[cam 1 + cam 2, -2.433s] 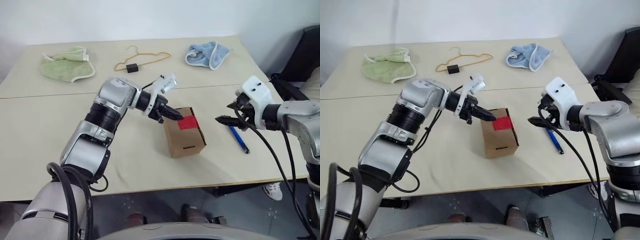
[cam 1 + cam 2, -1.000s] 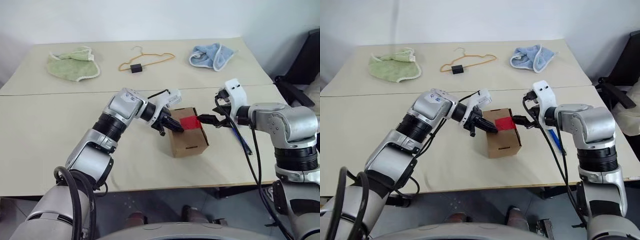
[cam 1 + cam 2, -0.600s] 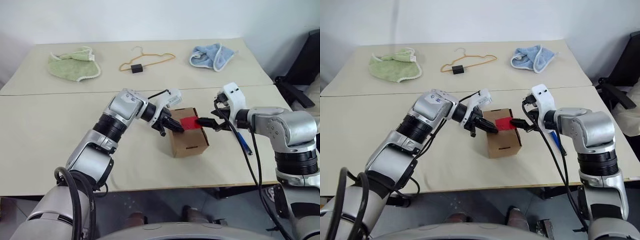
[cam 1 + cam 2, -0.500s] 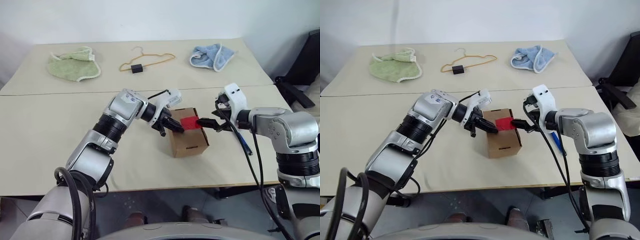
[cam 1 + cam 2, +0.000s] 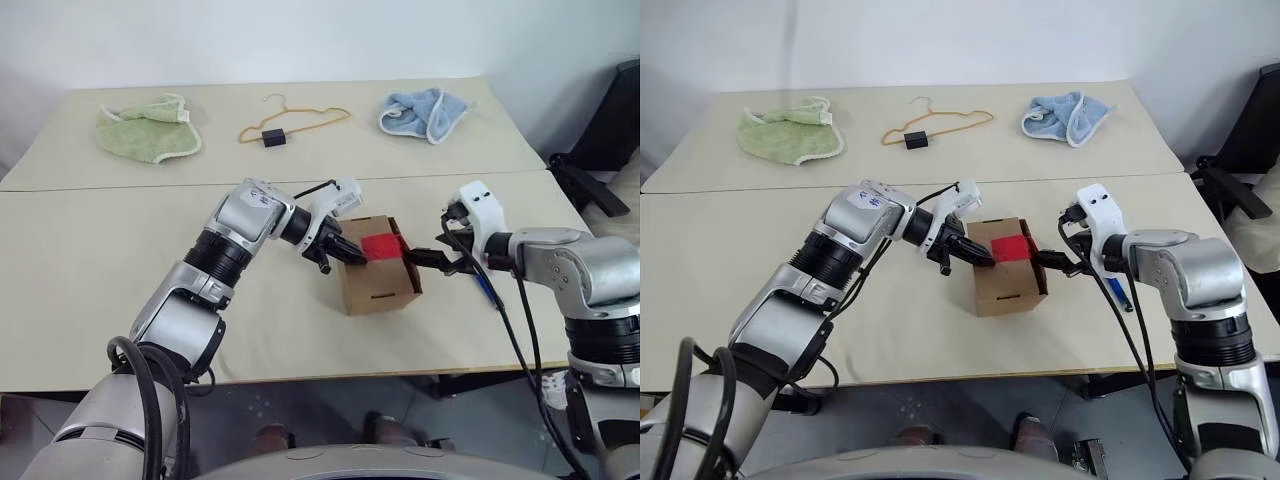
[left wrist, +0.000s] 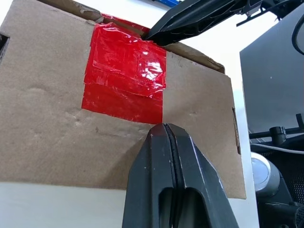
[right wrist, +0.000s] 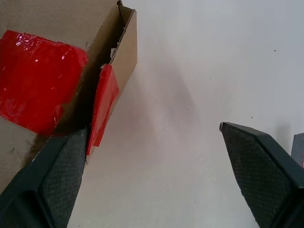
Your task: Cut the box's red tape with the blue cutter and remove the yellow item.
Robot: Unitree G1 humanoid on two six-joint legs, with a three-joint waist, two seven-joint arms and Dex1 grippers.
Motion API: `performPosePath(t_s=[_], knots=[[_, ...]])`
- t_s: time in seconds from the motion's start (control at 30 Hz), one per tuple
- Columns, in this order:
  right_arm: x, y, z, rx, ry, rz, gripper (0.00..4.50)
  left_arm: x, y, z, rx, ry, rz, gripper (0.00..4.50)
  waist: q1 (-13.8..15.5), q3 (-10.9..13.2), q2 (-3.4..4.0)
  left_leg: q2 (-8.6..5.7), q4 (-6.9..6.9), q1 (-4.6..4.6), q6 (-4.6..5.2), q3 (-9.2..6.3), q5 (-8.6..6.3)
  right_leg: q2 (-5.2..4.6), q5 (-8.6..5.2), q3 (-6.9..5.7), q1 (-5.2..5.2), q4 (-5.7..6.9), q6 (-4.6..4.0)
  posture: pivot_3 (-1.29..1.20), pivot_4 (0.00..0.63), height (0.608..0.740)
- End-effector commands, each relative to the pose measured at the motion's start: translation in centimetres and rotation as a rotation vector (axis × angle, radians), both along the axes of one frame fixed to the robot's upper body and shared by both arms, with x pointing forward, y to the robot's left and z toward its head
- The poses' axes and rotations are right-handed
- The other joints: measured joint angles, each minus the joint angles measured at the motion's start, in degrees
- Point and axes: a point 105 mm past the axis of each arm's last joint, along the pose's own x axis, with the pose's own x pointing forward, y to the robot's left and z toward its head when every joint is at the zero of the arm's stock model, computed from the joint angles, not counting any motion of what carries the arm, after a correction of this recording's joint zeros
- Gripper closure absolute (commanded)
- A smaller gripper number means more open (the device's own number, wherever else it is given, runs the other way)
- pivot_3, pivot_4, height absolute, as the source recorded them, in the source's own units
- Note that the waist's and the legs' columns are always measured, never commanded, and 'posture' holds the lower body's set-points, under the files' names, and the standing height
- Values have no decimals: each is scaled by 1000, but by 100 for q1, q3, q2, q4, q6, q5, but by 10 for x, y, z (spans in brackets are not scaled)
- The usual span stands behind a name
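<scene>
Resting on the pale tabletop (image 5: 90,300), the small brown cardboard box (image 5: 377,282) sits between the two arms, its top bearing the bright red tape (image 5: 380,246). The left gripper (image 5: 352,254), its two black fingers pressed together, lies with its tip on the top of the box just beside the edge of the red tape; the left wrist view shows the joined fingertips (image 6: 164,135) touching the cardboard right at the tape's border. On the other side, the right gripper (image 5: 432,259) reaches toward the box's right edge with its jaws spread wide and nothing between them. In the right wrist view one padded finger (image 7: 61,166) sits at the box's edge where a strip of red tape folds down over the side, while the other finger hangs over bare table. The blue cutter (image 5: 490,291) lies on the table to the right of the box, partly hidden behind the right gripper. Far across the table lie a green cloth (image 5: 150,127), an orange wire hanger (image 5: 290,122) and a blue cloth (image 5: 425,110).
</scene>
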Motion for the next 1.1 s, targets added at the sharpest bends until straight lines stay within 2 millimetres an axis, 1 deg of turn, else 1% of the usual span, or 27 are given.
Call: performPosePath(t_s=[0.03, 0.13, 0.27, 0.37, 0.5, 0.57, 0.6, 0.7, 0.73, 0.87, 0.93, 1.0, 1.07, 1.1], knots=[[-4, -6, -13, -39, 48, -16, 25, 3, 9, -16, 56, 26, 47, 4500, 0, 0, 0, 0, 0, 0, 0, 0, 0, 0, 0, 0, 0, 0, 0, 0, 150, 740], [-3, -10, -14, -48, 52, -26, 25, 3, 9, -16, 55, 27, 47, 4500, 0, 0, 0, 0, 0, 0, 0, 0, 0, 0, 0, 0, 0, 0, 0, 0, 150, 740], [-6, -33, -35, -112, 100, -75, 25, 3, 8, -17, 55, 28, 51, 4500, 19, -3, -5, 0, 0, 0, 0, 0, 0, 0, 0, 0, 1, 0, 0, 0, 150, 740], [-11, -44, -44, -143, 123, -84, 25, 3, 9, -17, 53, 34, 54, 4500, 9, -9, -19, 0, 0, -1, 2, -1, -1, 0, 0, -1, 3, -3, 0, 0, 150, 740], [-13, -55, -50, -186, 128, -83, 25, 3, 11, -19, 55, 43, 65, 4500, -9, -13, -14, -1, 1, 8, 4, 6, -2, -1, 0, 6, 6, -2, 0, 0, 150, 740], [-12, -55, -47, -199, 111, -70, 25, 3, 12, -19, 54, 47, 71, 4500, -4, -13, -14, -1, 2, 10, 4, 5, -2, 0, 0, 6, 6, 2, 0, 0, 150, 740], [-12, -55, -44, -204, 97, -62, 25, 3, 12, -19, 54, 49, 74, 4500, -5, -13, -14, -1, 3, 9, 4, 5, -2, 0, 0, 7, 6, 2, 0, 0, 150, 740], [-11, -48, -20, -163, 38, -19, 25, 2, 14, -20, 55, 52, 80, 4500, -5, -13, -14, -1, 3, 6, 3, 5, -2, -1, 0, 6, 5, 1, 0, 0, 150, 740], [-11, -47, -16, -153, 28, -11, 25, 2, 14, -20, 55, 53, 82, 4500, -7, -13, -14, -1, 3, 6, 3, 5, -2, -1, 0, 7, 4, 1, 0, 0, 150, 740], [-9, -47, 10, -122, -20, 0, 25, 3, 15, -20, 58, 53, 87, 4500, -8, -12, -14, -1, 3, 6, 3, 5, -2, -1, 0, 7, 3, 1, 0, 0, 150, 740], [-7, -47, 24, -57, -21, -3, 25, 3, 16, -20, 60, 53, 88, 4500, -8, -12, -14, -1, 3, 6, 3, 5, -2, 0, 0, 6, 3, 1, 0, 0, 150, 740], [-6, -47, 33, 16, -8, -8, 25, 3, 16, -20, 62, 52, 87, 4500, -7, -13, -13, -1, 3, 6, 3, 5, -2, -1, 0, 7, 2, 1, 0, 0, 150, 740], [-4, -42, 38, 122, 25, 0, 25, 3, 16, -20, 63, 52, 86, 4500, -8, -13, -14, 0, 2, 5, 3, 4, -2, 0, 0, 7, 2, 1, 0, 0, 150, 740], [-3, -40, 38, 160, 48, 5, 25, 3, 16, -20, 64, 52, 86, 4500, -8, -12, -14, 0, 2, 5, 3, 4, -2, 0, 0, 6, 3, 0, 0, 0, 150, 740]])
